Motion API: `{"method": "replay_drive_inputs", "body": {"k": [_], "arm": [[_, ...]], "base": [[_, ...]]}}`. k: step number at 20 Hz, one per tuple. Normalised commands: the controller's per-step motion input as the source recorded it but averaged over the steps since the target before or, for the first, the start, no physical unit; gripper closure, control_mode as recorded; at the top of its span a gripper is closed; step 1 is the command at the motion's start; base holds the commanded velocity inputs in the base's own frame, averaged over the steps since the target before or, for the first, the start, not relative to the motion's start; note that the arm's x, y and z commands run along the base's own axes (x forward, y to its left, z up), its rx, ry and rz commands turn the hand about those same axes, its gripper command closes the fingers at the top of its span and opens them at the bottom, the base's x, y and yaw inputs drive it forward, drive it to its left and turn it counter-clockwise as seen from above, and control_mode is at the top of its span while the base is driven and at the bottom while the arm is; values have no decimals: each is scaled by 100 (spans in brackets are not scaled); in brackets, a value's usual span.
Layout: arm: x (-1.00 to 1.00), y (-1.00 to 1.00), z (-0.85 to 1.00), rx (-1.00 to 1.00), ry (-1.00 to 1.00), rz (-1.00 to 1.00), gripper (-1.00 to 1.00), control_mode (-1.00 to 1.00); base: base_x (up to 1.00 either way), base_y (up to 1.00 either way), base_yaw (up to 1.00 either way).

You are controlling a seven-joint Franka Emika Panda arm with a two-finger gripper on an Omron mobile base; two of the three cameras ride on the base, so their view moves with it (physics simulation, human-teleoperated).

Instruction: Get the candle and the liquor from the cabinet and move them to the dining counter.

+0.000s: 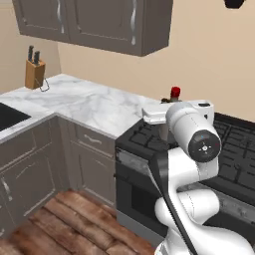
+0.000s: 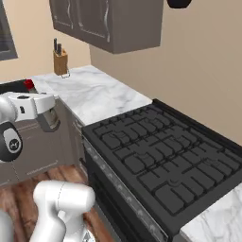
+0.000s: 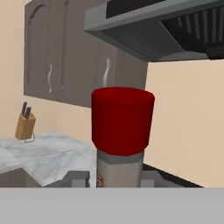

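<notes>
Glossy white arm point(image 1: 191, 164), dark joints

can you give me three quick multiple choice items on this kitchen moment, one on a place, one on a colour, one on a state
1. Where does the knife block stand?
A. on the marble counter, near the wall
B. on the stove
C. on the wooden floor

2. What colour is the cap of the liquor bottle?
A. blue
B. red
C. white

3. How do the cabinet doors stand?
A. both wide open
B. one taken off
C. shut

Answers: 1 A, the block sits at the far corner of the counter in both base views. 2 B, the hand view shows a red cap over the grey neck, right in front of the gripper, whose jaws flank the neck. 3 C, the panelled doors lie flat and flush in every view.
</notes>
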Motion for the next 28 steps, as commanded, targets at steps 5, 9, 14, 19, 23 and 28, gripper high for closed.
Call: {"method": "replay_drive_inputs", "body": {"k": [5, 9, 14, 19, 23, 28], "arm": [[0, 0, 0, 0, 0, 0, 100, 100], [0, 0, 0, 0, 0, 0, 100, 100], [0, 0, 0, 0, 0, 0, 100, 100], [0, 0, 0, 0, 0, 0, 100, 100], [0, 0, 0, 0, 0, 0, 100, 100], [0, 0, 0, 0, 0, 0, 100, 100]], "base": [[0, 51, 51], [-5, 43, 53], [-17, 37, 53], [-28, 35, 52], [-31, 35, 49], [-31, 32, 48]]}}
